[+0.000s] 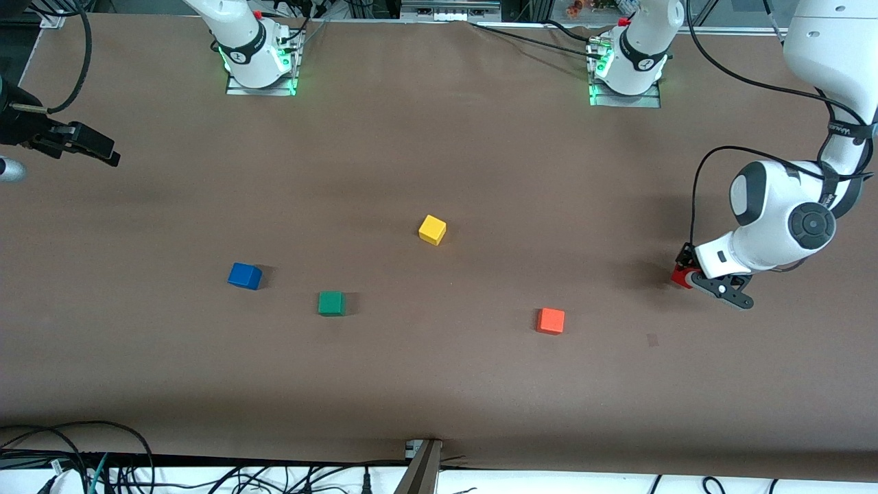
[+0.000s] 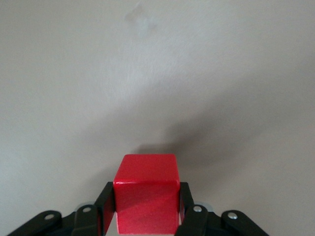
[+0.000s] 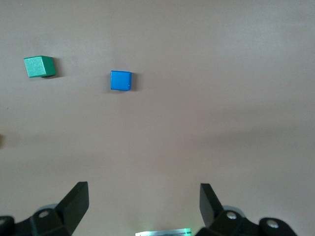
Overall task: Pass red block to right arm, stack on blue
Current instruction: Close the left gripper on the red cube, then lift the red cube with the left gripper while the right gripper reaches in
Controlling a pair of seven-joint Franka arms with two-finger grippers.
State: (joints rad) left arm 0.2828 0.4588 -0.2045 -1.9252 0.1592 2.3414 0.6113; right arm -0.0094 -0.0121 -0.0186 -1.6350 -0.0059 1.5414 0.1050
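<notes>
The red block (image 1: 680,276) is a deep-red cube at the left arm's end of the table. My left gripper (image 1: 688,273) is shut on it. In the left wrist view the red block (image 2: 146,189) fills the gap of the left gripper (image 2: 146,196), with a black finger pressed on each side, lifted off the table surface. The blue cube (image 1: 244,276) sits on the table toward the right arm's end and also shows in the right wrist view (image 3: 120,80). My right gripper (image 1: 110,156) hangs open and empty over the table's right-arm end, and it shows in its own view (image 3: 142,189).
A green cube (image 1: 331,303) lies beside the blue one, a little nearer the front camera, and shows in the right wrist view (image 3: 39,66). A yellow cube (image 1: 432,229) sits mid-table. A lighter orange cube (image 1: 551,320) lies nearer the front camera than the red block.
</notes>
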